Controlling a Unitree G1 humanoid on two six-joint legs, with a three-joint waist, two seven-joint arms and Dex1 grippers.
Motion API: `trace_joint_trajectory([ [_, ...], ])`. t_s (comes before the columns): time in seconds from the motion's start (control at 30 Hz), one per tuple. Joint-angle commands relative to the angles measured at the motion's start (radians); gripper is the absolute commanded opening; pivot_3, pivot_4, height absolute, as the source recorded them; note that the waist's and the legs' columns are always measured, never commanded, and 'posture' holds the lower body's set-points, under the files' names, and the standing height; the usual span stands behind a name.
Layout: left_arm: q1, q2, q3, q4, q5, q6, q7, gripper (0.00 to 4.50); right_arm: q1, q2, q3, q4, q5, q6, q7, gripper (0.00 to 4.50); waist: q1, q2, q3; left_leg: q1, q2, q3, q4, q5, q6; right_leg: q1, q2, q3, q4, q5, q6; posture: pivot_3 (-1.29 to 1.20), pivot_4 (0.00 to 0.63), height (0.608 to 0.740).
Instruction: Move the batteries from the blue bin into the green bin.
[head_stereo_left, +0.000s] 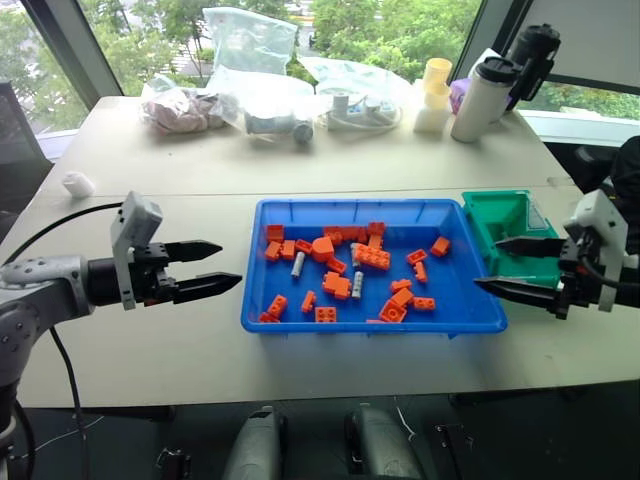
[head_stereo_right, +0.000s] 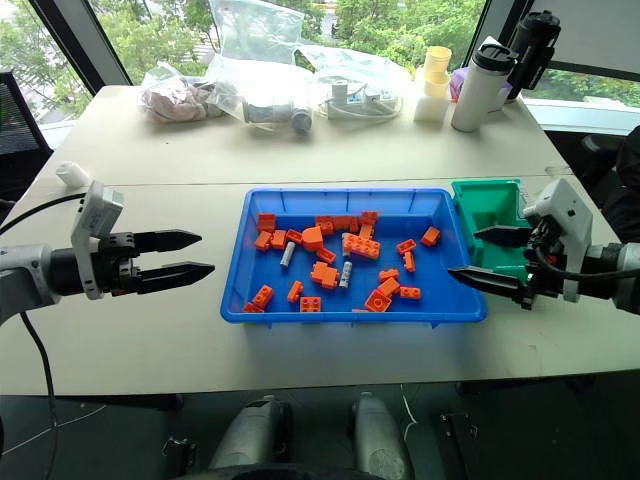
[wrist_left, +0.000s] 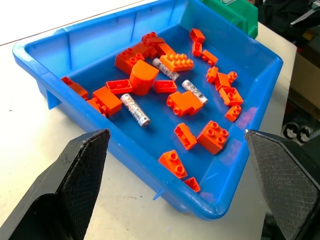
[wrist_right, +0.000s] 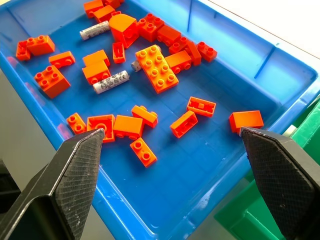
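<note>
The blue bin (head_stereo_left: 300, 318) lies at the centre of my head view, with my left gripper (head_stereo_left: 208, 268) at mid-left and my right gripper (head_stereo_left: 508, 266) at mid-right, each hovering just outside a short end. Both pairs of my fingers are spread wide and grasp nothing. Both arms reach inward from the frame edges, fingers pointing toward the tray and slightly down.

Inside the tray, scattered orange bricks (head_stereo_left: 371, 257) surround the batteries (wrist_left: 135, 110): I count three, one left of centre, one nearer the middle, and a third half tucked under a large brick, so only its end shows. All three still lie in blue.

The green bin (head_stereo_left: 492, 222) touches the tray's right end; my right fingers cross its front, and its floor is hard to make out.

Further back, upper frame, plastic bags (head_stereo_left: 250, 60) and bottles (head_stereo_left: 482, 98) stand on the table (head_stereo_left: 180, 170).
</note>
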Motion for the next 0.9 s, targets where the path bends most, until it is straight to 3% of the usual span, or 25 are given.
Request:
trace_joint_trajectory([
  [0.03, -0.022, 0.007, 0.003, 0.002, 0.026, -0.031, 0.003, 4.49, -0.001, 0.001, -0.025, -0.026, 0.013, 0.001, -0.007, 4.49, 0.0, 0.0, 0.0, 0.0, 0.0, 0.0, 0.0, 0.0, 0.0, 0.0, 0.0, 0.0, 0.0, 0.0, 0.0, 0.0, 0.15, 0.74],
  [0.47, -0.018, 0.011, -0.014, -0.011, 0.037, -0.032, -0.028, 4.49, -0.016, -0.004, 0.024, -0.014, -0.014, -0.008, -0.046, 4.49, 0.0, 0.0, 0.0, 0.001, 0.0, 0.0, 0.0, 0.0, 0.0, 0.001, 0.0, 0.0, 0.0, 0.0, 0.0, 0.0, 0.15, 0.74],
  [0.9, -0.079, 0.036, -0.048, 0.051, 0.063, -0.041, -0.094, 4.49, -0.159, 0.013, 0.12, 0.008, 0.02, 0.023, -0.071, 4.49, 0.0, 0.0, 0.0, 0.001, 0.0, 0.0, 0.0, 0.0, 0.0, 0.001, 0.0, 0.0, 0.0, 0.0, 0.0, 0.0, 0.15, 0.74],
])
